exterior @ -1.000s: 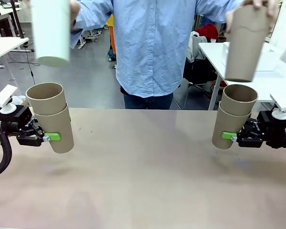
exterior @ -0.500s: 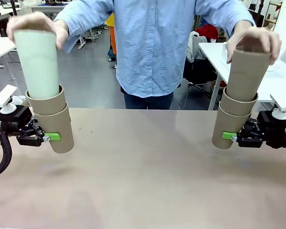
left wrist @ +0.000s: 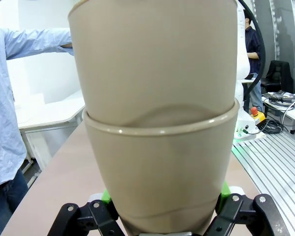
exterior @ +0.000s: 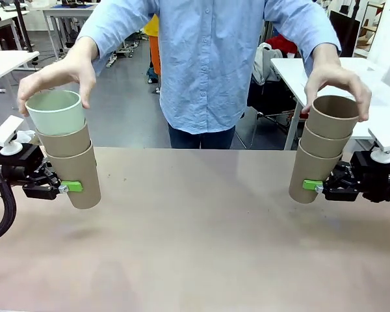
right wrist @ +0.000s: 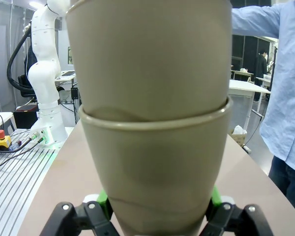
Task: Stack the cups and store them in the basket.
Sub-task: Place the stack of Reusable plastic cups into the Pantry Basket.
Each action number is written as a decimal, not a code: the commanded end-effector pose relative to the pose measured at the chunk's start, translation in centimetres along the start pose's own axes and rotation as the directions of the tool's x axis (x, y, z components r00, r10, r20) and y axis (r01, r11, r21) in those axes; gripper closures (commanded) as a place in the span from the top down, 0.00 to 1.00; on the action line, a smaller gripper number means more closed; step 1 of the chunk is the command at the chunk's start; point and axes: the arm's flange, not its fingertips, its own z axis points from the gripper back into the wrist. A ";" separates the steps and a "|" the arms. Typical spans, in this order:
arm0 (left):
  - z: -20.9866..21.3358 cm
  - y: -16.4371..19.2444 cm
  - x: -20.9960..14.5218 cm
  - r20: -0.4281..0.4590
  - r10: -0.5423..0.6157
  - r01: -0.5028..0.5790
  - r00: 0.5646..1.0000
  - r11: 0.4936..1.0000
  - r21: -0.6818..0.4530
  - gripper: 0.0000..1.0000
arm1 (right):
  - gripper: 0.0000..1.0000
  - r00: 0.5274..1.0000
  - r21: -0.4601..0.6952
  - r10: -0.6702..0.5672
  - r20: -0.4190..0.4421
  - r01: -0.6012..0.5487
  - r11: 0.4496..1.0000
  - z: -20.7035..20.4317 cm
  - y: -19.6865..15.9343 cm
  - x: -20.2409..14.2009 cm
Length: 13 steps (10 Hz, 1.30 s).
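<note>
My left gripper [exterior: 73, 187] is shut on the lowest tan cup [exterior: 79, 174] of a tilted stack held above the table's left side. A second tan cup [exterior: 66, 140] sits in it, and a mint green cup [exterior: 54, 112] is nested on top. The person's hand [exterior: 58, 75] hovers at the mint cup's rim. On the right, my right gripper [exterior: 310, 185] is shut on the bottom cup [exterior: 309, 170] of a stack of three tan cups, whose top cup [exterior: 333, 116] has the person's other hand [exterior: 338, 79] on it. Each wrist view shows its stack close up [left wrist: 160, 162] [right wrist: 155, 162]. The basket is out of view.
The tan table [exterior: 195, 227] stretches between both arms with free room in the middle. The person in a blue shirt [exterior: 205, 65] stands at the far edge. White tables [exterior: 0, 64] and office gear stand behind.
The person lowered the mint green cup into my left stack and a tan cup into my right stack. Both arms stayed still.
</note>
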 end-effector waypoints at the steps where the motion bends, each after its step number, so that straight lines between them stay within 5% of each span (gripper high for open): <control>1: -0.1 -0.1 0.4 0.006 -0.015 0.015 1.000 1.000 -0.004 0.85 | 0.85 1.000 -0.011 0.019 0.010 -0.019 1.000 0.0 -0.1 0.3; 13: -0.1 -0.1 0.4 0.006 -0.015 0.015 1.000 1.000 -0.004 0.85 | 0.85 1.000 -0.011 0.019 0.010 -0.019 1.000 0.0 -0.1 0.3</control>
